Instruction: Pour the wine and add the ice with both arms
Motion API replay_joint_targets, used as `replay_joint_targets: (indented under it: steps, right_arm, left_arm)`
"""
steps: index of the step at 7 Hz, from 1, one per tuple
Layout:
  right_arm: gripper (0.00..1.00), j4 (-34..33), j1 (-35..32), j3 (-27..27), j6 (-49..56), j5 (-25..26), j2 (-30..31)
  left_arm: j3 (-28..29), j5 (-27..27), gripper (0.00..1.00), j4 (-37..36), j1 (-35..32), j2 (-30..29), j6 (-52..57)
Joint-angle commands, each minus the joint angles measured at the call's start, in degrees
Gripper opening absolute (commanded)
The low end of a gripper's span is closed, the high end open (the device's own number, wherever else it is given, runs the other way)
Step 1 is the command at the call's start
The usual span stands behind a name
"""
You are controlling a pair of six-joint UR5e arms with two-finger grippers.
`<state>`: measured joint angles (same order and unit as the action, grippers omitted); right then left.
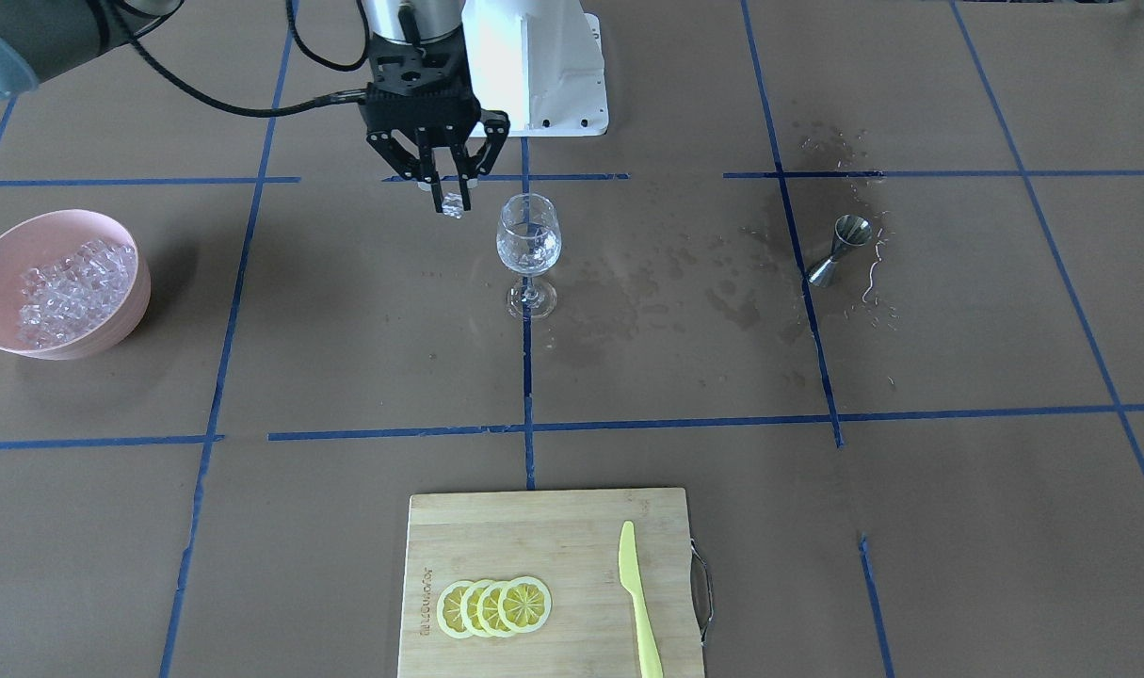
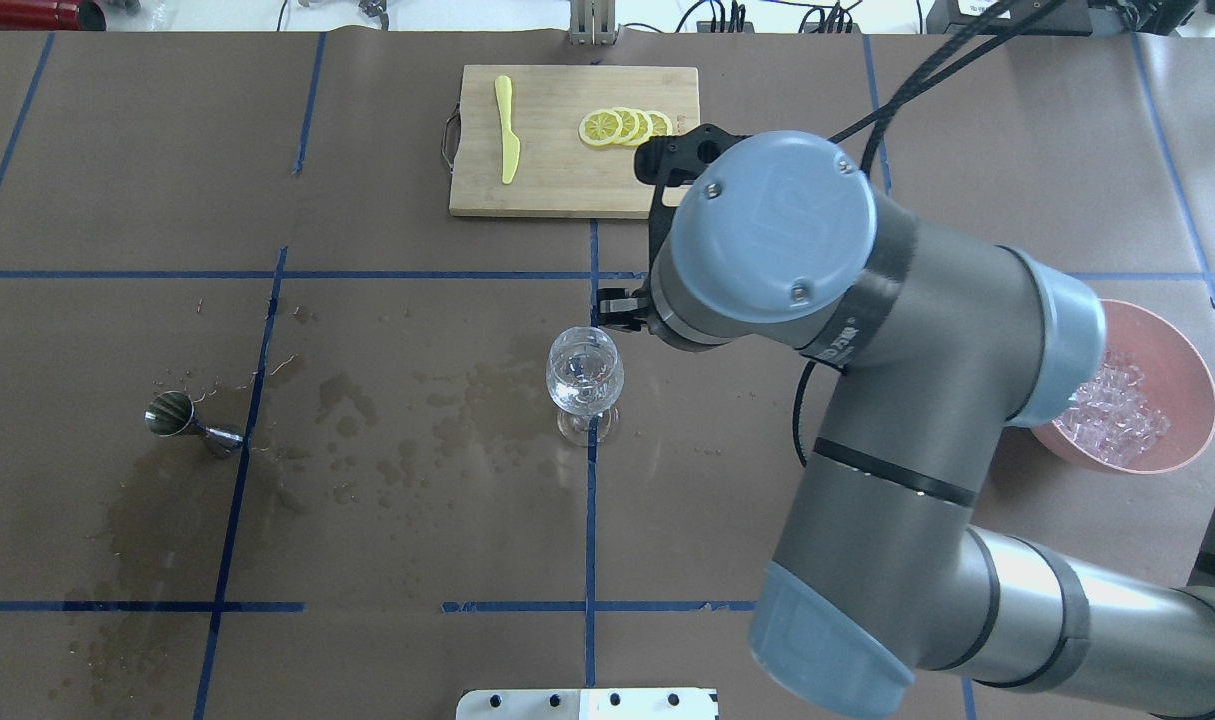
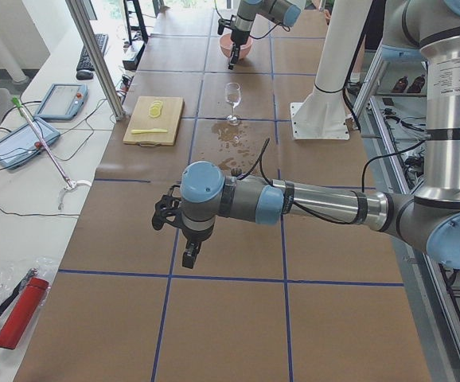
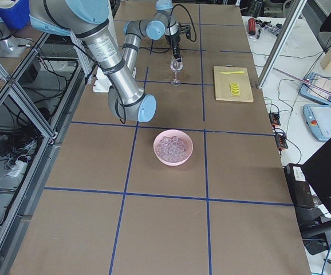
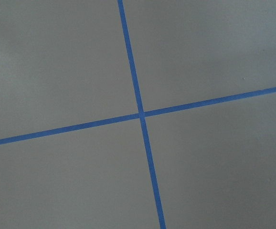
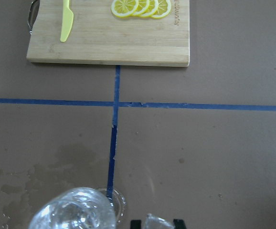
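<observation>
Front and overhead cameras look steeply down from opposite sides, sharing the glass (image 1: 528,240). Side cameras look along the bench (image 3: 238,318) from its ends. Wrist cameras face down, close.

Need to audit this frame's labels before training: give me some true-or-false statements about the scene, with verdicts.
1. The right gripper grips an ice cube. True.
2. That gripper hangs straight over the mouth of the wine glass. False: it hangs beside the glass.
3. The pink bowl is empty. False: it holds many ice cubes.
4. The lemon slices lie on the cutting board. True.
5. Wet stains spread between the glass and the jigger. True.
</observation>
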<state>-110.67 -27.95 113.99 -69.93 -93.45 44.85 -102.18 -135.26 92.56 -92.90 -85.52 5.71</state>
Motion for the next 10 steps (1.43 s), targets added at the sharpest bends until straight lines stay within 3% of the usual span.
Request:
replay_joint_targets:
  steps: [1, 3, 4, 5, 6, 10]
  right_arm:
    - [0.0, -0.16, 2.71, -5.09, -1.7, 2.3, -4.94]
    - [0.0, -0.16, 4.39, -5.27, -3.1, 2.57, -5.04]
    - [0.25, -0.08, 4.65, -5.36, -3.11, 2.57, -4.95]
    - [0.91, -0.16, 4.74, -5.27, -3.11, 2.91, -4.86]
    - [1.0, -0.16, 4.74, -5.53, -3.11, 2.92, -4.86]
    - [1.0, -0.25, 4.74, -5.1, -3.02, 2.57, -4.95]
  left_arm:
    - [-0.03, 0.0, 1.0, -0.01, 0.0, 0.0, 0.0]
    - [-0.03, 0.0, 1.0, -0.01, 0.0, 0.0, 0.0]
    - [-0.03, 0.0, 1.0, -0.01, 0.0, 0.09, 0.0]
    - [-0.03, 0.0, 1.0, -0.01, 0.0, 0.09, 0.0]
    - [-0.03, 0.0, 1.0, -0.01, 0.0, 0.18, 0.0]
    - [-0.03, 0.0, 1.0, -0.01, 0.0, 0.18, 0.0]
